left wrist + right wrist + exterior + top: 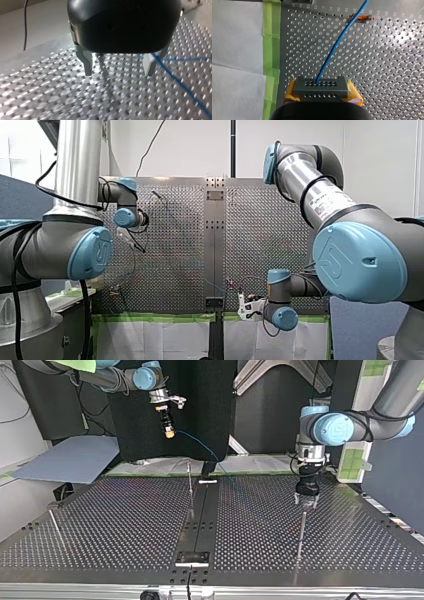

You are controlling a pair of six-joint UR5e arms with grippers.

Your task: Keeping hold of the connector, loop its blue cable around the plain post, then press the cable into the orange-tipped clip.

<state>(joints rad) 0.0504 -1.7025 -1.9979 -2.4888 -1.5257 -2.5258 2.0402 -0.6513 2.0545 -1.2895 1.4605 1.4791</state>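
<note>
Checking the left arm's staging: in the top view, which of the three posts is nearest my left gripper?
The post at that view's right, close by my left gripper; the centre post and the left post stand well away.

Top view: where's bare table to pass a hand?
Freest: perforated table between the slanted metal rod at the top view's left and the dark centre strip. Crowded: far centre by the blue cable, and around my left gripper and the upright metal post nearby.
</note>
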